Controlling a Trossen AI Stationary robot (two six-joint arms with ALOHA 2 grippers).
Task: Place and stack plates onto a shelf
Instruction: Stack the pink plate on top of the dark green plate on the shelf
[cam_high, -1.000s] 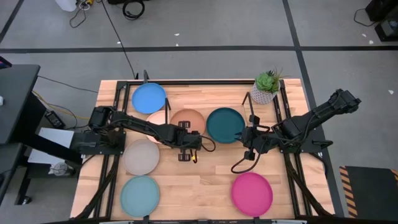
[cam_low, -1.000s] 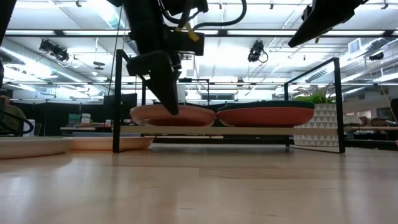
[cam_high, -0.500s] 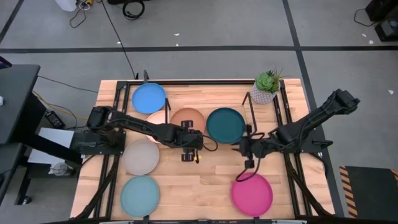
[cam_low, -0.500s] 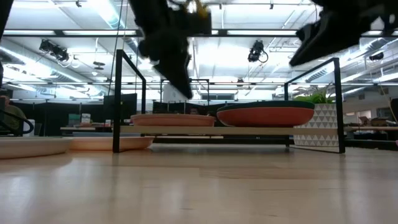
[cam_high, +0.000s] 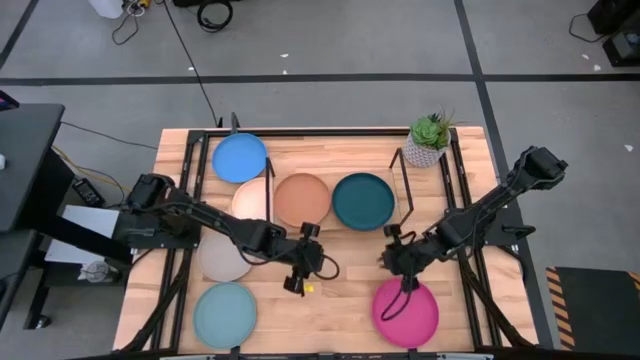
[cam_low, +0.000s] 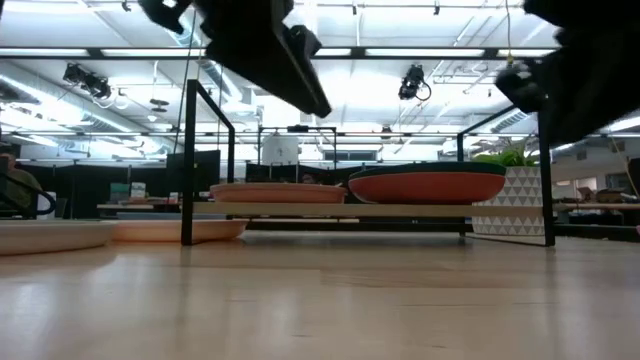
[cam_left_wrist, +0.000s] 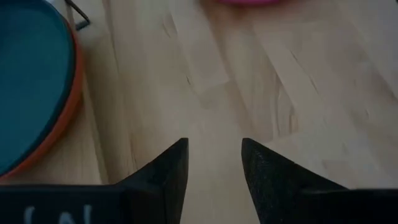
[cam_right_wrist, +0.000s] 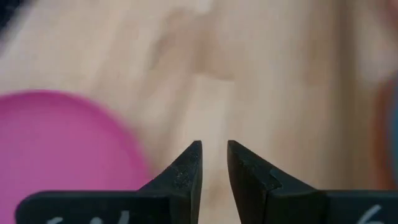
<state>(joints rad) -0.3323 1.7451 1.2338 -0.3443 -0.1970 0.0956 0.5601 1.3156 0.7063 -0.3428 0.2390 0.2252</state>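
Note:
The salmon plate (cam_high: 302, 199) and the dark teal plate (cam_high: 363, 200), which sits on an orange one (cam_low: 427, 188), lie side by side on the shelf (cam_low: 330, 209). Blue (cam_high: 240, 157), cream (cam_high: 248, 198), grey (cam_high: 222, 258), light teal (cam_high: 225, 313) and magenta (cam_high: 405, 311) plates lie flat on the table. My left gripper (cam_high: 310, 263) hangs open over bare wood, on the near side of the shelf. My right gripper (cam_high: 387, 259) is open too, with a narrow gap, just beyond the magenta plate's far edge (cam_right_wrist: 62, 143).
A potted plant (cam_high: 428, 140) stands at the shelf's far right corner. Black rails (cam_high: 180, 250) run along both sides of the table. My left arm crosses above the grey plate. Bare wood (cam_high: 340, 300) lies between the light teal and magenta plates.
My left gripper has let go of the salmon plate's near rim, risen and drawn back toward the table's near edge; the plate now lies flat on the shelf. My right gripper has left the teal plate's side and moved toward the near edge, up to the magenta plate.

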